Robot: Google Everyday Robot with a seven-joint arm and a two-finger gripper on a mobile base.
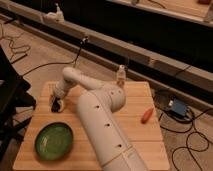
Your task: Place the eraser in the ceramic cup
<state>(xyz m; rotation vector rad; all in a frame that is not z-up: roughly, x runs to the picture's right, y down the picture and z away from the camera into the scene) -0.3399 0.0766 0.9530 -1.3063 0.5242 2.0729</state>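
1. While the thick white robot arm [102,125] rose from the near edge of the view and bent back over the table, its dark two-finger gripper [56,105] sat low over the left part of the light wooden tabletop [135,142], close to the surface.
2. The gripper's jaws were drawn fully together. Whether anything was pinched between them could not be told, because the tip read as one dark shape.
3. The small flat black eraser could not be picked out from that dark shape, so its exact place could not be told.
4. The small round white ceramic cup could not be told apart from the pale wrist just behind the gripper either.
5. A round dark-green plate [54,141] lay flat near the table's near left corner, close to the gripper on the camera's side but apart from it.
6. A small clear bottle with a pale top [120,75] stood upright at the table's far edge, beyond the arm's bend.
7. A small orange-red oblong object [147,115] lay on the right part of the table, well apart from the gripper.
8. A blue-and-black box [177,106] rested on the floor to the right of the table, with dark cables [195,142] trailing around it.
9. A black frame [12,100] stood against the table's left side.
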